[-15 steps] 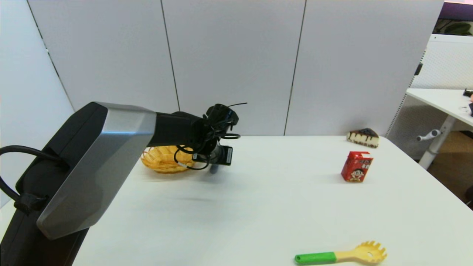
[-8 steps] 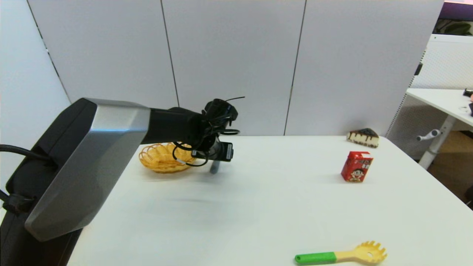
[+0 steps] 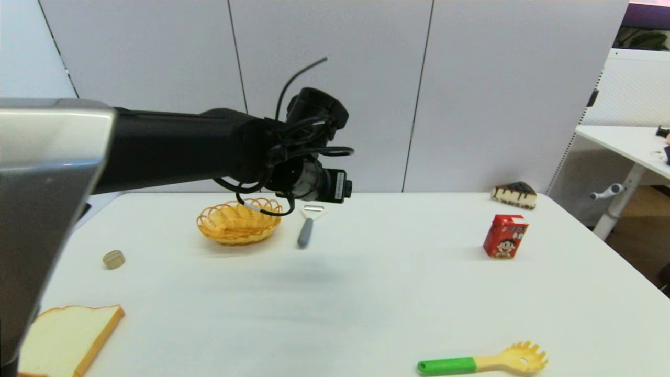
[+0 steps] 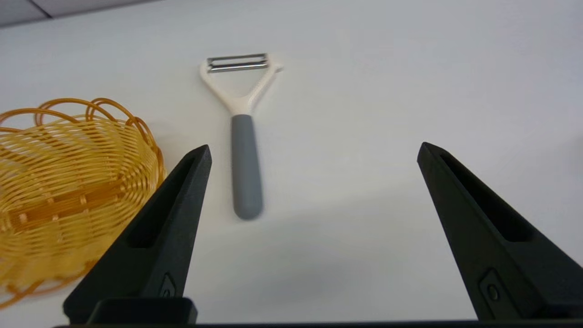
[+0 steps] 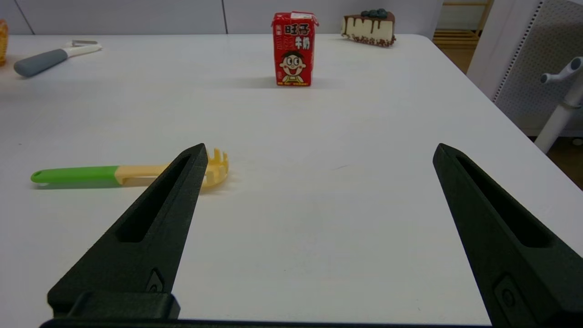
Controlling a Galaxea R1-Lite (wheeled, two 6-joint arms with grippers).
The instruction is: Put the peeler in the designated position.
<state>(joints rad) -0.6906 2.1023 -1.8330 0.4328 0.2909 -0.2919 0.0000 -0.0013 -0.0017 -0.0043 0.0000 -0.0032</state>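
Note:
The peeler [image 3: 306,228] lies flat on the bare white tabletop just right of the basket, its grey handle towards me and its white fork and blade away. My left gripper [image 4: 314,149] hangs open above it with nothing between its fingers; the peeler [image 4: 246,150] lies nearer one finger [image 4: 182,205]. In the head view the left wrist [image 3: 314,178] is raised well above the table. My right gripper [image 5: 319,148] stands open and empty low over the near right of the table and is out of the head view. No marker shows on the table.
A yellow wicker basket [image 3: 238,226] sits left of the peeler. A red drink carton [image 3: 505,236] and a cake slice [image 3: 514,195] stand at the right. A green-handled pasta spoon [image 3: 481,362] lies near the front edge. A bread slice [image 3: 68,337] and a small disc [image 3: 113,259] lie at the left.
My left arm has risen from low over the peeler to well above the table. The peeler, mostly hidden under the wrist before, now lies in full view on the table.

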